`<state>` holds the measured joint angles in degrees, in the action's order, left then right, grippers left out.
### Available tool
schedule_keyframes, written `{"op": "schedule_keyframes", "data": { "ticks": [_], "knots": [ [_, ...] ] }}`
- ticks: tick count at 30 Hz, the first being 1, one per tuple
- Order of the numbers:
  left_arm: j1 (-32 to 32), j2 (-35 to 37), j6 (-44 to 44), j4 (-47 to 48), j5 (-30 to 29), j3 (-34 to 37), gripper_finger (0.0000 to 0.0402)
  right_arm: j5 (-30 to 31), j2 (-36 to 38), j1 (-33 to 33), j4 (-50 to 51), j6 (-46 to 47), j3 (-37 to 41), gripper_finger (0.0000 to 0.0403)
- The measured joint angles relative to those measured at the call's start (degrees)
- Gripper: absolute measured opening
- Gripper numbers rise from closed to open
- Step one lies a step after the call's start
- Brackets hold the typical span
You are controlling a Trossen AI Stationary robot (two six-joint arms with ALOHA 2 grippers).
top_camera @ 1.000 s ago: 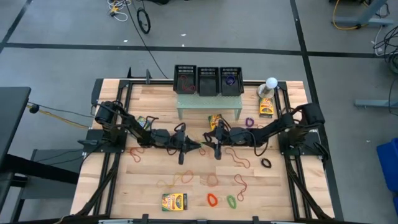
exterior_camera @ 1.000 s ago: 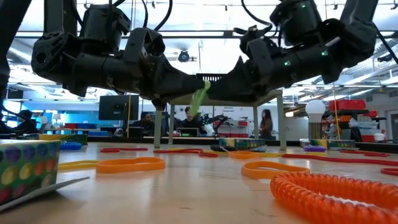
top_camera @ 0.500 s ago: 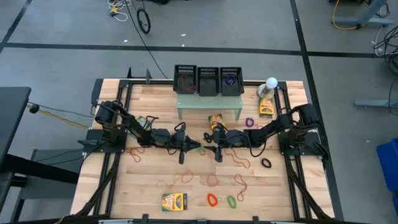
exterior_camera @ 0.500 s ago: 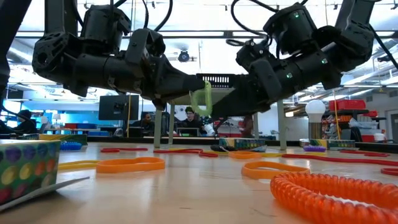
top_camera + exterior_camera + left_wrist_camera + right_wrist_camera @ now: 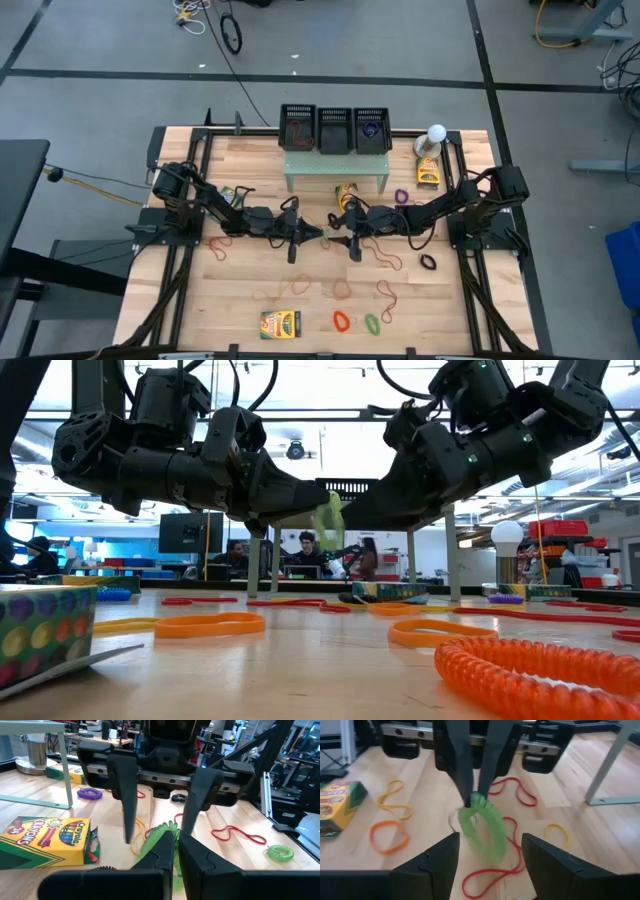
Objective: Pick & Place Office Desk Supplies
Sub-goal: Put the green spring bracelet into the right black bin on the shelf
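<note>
Wooden worktop (image 5: 300, 310) strewn with rubber-band loops. At high-view centre, left claw (image 5: 322, 236) pressed together, pinching green coiled loop (image 5: 482, 825) (raised off the boards). Facing it, right claw (image 5: 334, 238) spread wide, fingers either side of that loop, not touching. Crayon box (image 5: 281, 324) at lower centre.

Grey floor (image 5: 100, 40) w/ dark tape lines, bright lab, people at desks (image 5: 300, 555)
</note>
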<state>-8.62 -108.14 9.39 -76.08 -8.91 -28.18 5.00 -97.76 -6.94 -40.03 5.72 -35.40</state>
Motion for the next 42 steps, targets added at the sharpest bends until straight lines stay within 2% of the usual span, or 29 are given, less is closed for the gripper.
{"op": "schedule_keyframes", "data": {
  "ticks": [4, 9, 22, 26, 30, 34, 38, 42],
  "knots": [
    [0.0, 0.0, 0.01, 0.01, -0.02, 0.0, 0.0019, -0.31, 0.0, 0.05, -0.14, -0.02, 0.0, 0.0211],
    [0.0, 0.0, 0.02, 0.01, -0.02, 0.0, 0.0019, 2.28, 0.0, 0.55, -0.86, -0.02, 0.0, 0.0185],
    [0.0, 0.0, -0.64, -2.11, 0.44, 0.0, 0.0019, 0.26, -0.11, 0.55, -3.5, -0.21, 0.0, 0.0054],
    [0.0, 0.0, 0.21, -2.03, 0.51, 0.0, 0.0019, 0.25, -0.11, 0.55, -3.5, -0.59, 0.0, 0.0024],
    [-0.02, 0.01, 1.3, -1.99, 0.64, 0.0, 0.0038, 0.25, -0.11, 0.55, -3.48, -0.63, 0.0, 0.0017],
    [-0.02, 1.13, 0.64, 1.13, 0.63, 0.02, 0.0078, 0.25, -0.09, 0.55, -2.96, -0.66, 0.0, 0.0018],
    [0.02, 5.22, -1.16, 6.56, -0.68, 1.3, 0.0109, 0.32, 1.24, 0.53, 0.12, -0.66, 0.0, 0.0015],
    [0.02, 11.9, -3.36, 9.74, -1.86, 4.15, 0.0116, 2.67, 4.25, 0.22, 5.01, -0.63, 0.02, 0.0015]
  ]
}}
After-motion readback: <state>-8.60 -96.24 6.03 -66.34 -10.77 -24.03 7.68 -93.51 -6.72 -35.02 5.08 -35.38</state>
